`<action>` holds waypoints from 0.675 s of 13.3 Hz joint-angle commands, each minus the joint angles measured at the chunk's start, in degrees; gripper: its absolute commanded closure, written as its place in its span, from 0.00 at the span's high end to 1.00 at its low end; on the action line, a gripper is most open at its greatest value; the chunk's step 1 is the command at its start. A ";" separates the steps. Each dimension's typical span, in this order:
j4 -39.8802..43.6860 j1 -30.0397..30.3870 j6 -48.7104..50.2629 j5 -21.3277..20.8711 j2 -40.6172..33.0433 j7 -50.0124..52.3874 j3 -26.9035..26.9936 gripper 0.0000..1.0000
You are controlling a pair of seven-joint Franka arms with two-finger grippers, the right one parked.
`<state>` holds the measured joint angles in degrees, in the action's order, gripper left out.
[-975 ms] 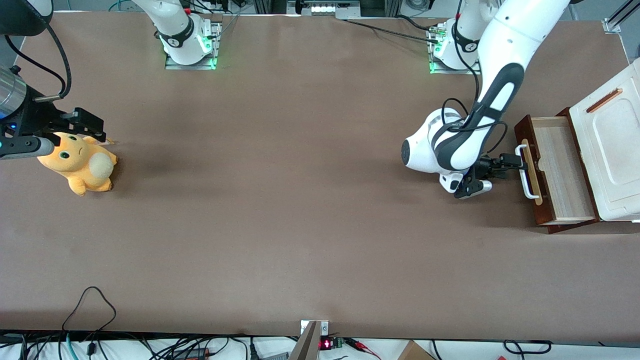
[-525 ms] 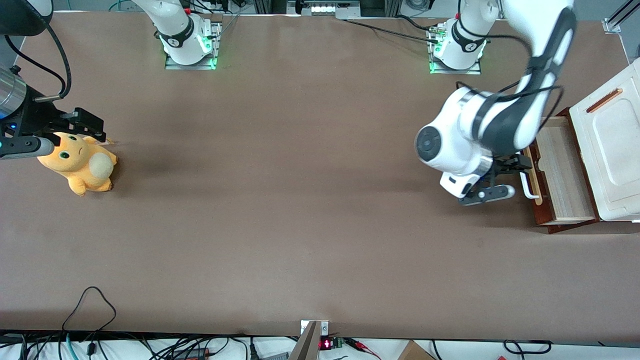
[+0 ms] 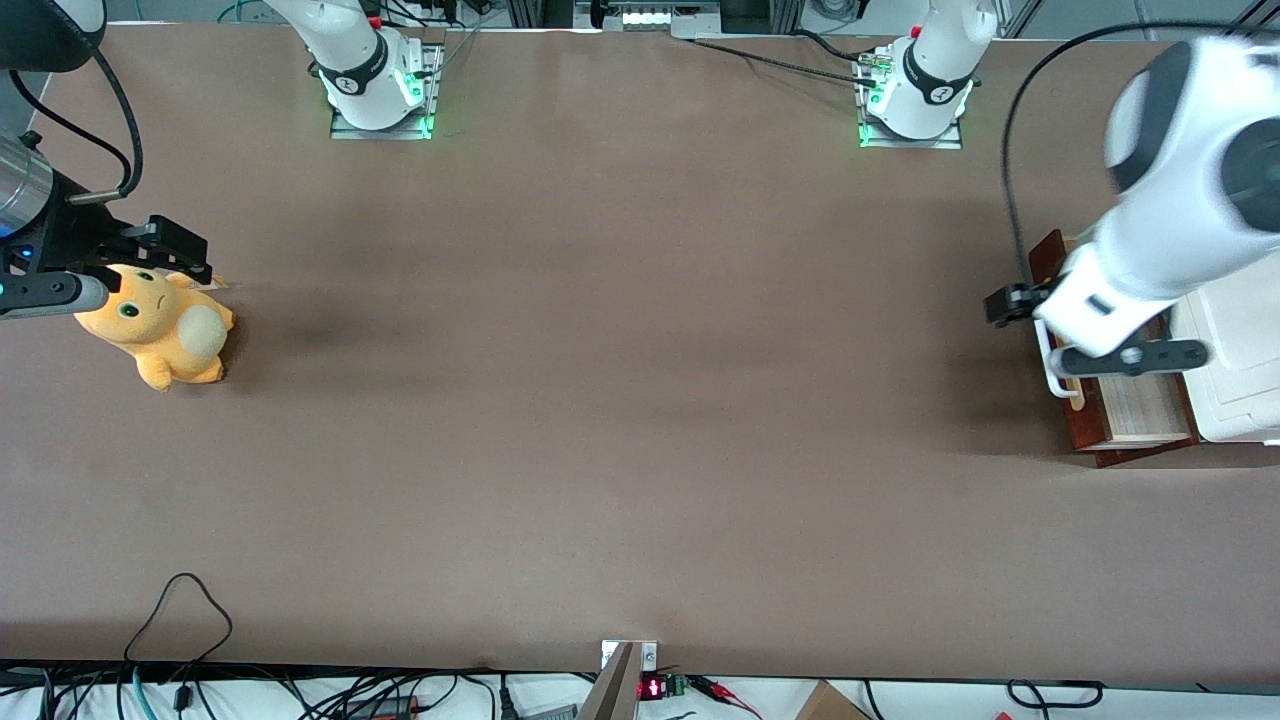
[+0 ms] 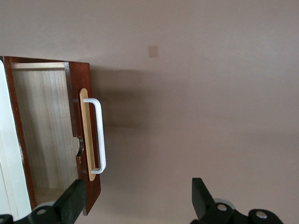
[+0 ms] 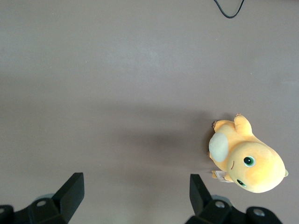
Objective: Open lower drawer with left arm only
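The lower drawer point(image 3: 1092, 441) stands pulled out of its cabinet, with pale plywood showing inside point(image 4: 44, 135). Its dark red-brown front point(image 4: 88, 193) carries a white bar handle point(image 4: 100, 135) over a tan strip. The handle point(image 3: 1047, 375) is free, with nothing touching it. My left arm point(image 3: 1180, 200) is raised high over the drawer and hides much of it in the front view. My gripper point(image 3: 1005, 303) hangs well above the table in front of the drawer. It is open wide point(image 4: 135, 203), with only bare table between the fingers point(image 4: 70, 205).
The white cabinet top point(image 3: 1240, 400) lies over the drawer's inner end, at the working arm's end of the table. An orange plush toy point(image 3: 160, 325) lies toward the parked arm's end point(image 5: 245, 163). Both arm bases point(image 3: 915, 100) stand at the table edge farthest from the front camera.
My gripper has come away from the drawer handle and risen. The arm has swung up over the drawer and cabinet. The drawer has stayed pulled out.
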<state>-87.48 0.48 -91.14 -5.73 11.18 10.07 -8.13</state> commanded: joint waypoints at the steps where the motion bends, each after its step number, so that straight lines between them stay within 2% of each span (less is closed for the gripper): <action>1: -2.87 -0.13 -2.19 7.48 -4.14 -8.91 4.26 1.00; 5: -10.77 -0.13 -6.75 7.22 -9.77 -10.41 5.58 1.00; 7: -11.05 -0.13 -7.29 7.05 -9.78 -12.09 6.46 1.00; 9: -10.79 -0.13 -7.12 4.07 -9.78 -12.09 6.46 1.00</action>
<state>-96.51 0.73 -97.10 0.11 3.15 -0.45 -2.24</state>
